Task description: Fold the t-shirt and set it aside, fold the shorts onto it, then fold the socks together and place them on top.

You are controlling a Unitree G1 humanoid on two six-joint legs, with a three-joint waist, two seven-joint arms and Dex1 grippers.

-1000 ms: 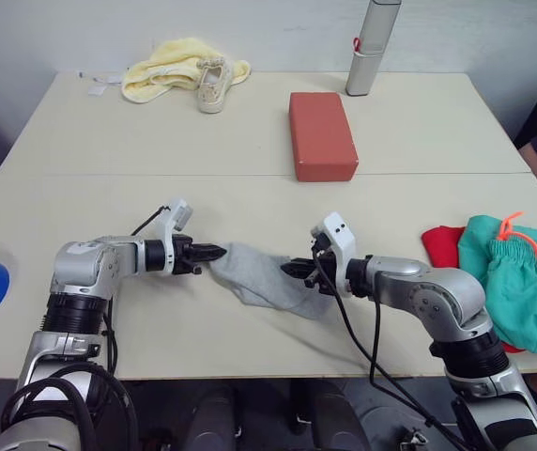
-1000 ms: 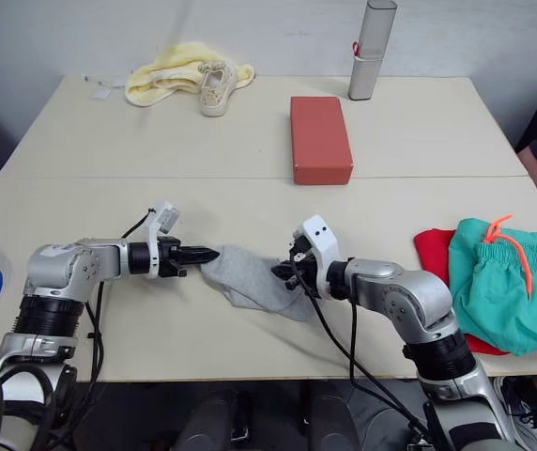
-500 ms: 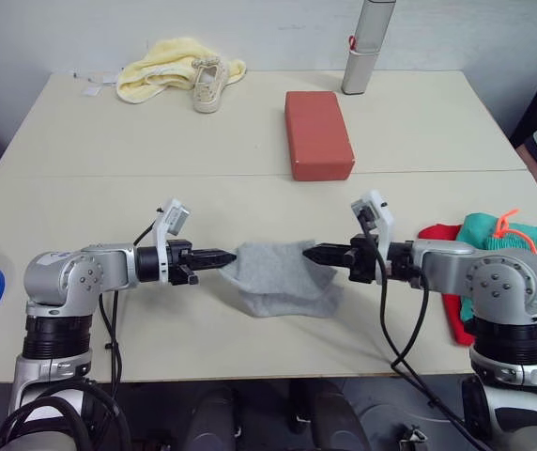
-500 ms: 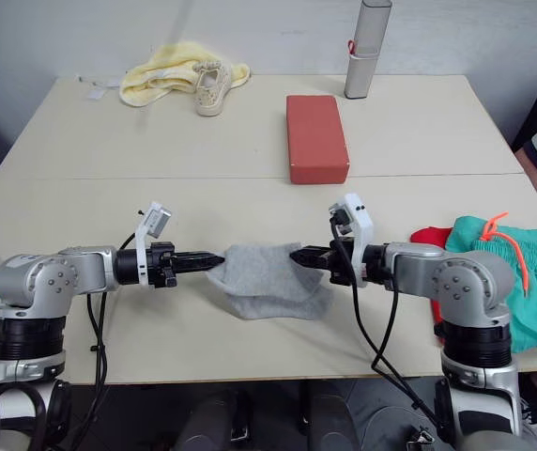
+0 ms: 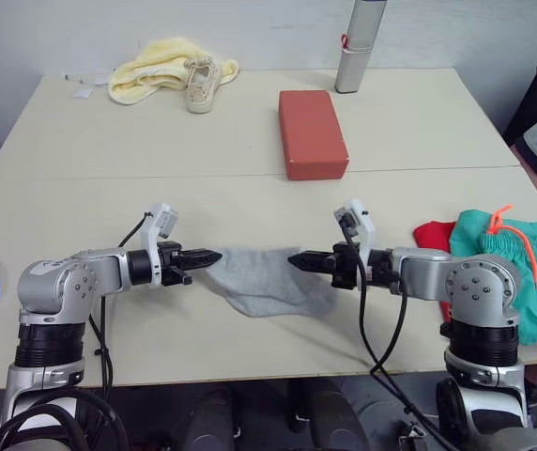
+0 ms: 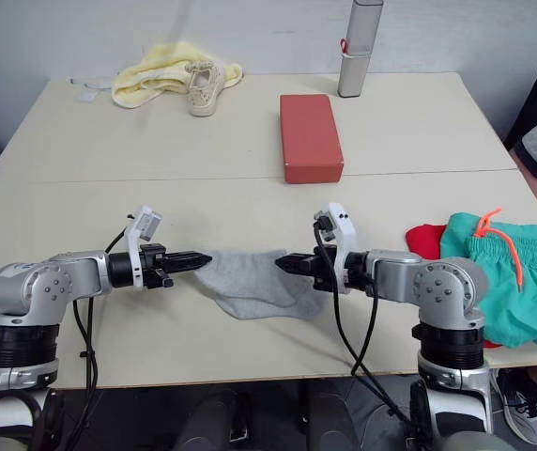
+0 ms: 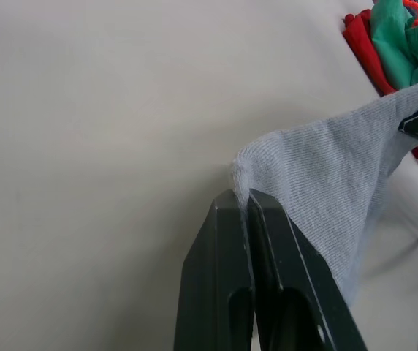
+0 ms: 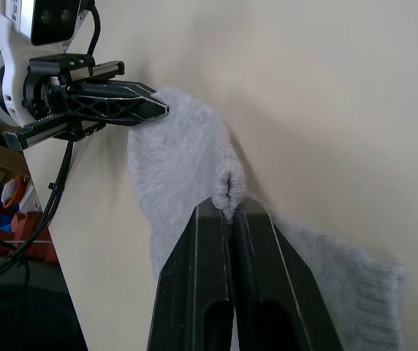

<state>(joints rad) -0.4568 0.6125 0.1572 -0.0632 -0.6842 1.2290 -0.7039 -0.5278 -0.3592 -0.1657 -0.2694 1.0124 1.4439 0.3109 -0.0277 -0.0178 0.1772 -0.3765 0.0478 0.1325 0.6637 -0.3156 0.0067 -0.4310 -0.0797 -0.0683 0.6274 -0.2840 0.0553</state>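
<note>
Socks point(image 5: 267, 280) hang stretched between both grippers at the table's point(image 5: 109, 160) near centre. Left gripper point(image 5: 214, 256) pinches their 9 o'clock edge, right gripper point(image 5: 293, 261) their 3 o'clock edge, both clamped tight. Shorts point(image 5: 513, 272) lie on the t-shirt point(image 5: 435, 241) at 3 o'clock.

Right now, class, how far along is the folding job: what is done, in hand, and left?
Done: the shorts lie on the t-shirt at the table's right. In hand: both grippers, left and right, pinch the socks between them. Left: placing the socks on the pile.
</note>
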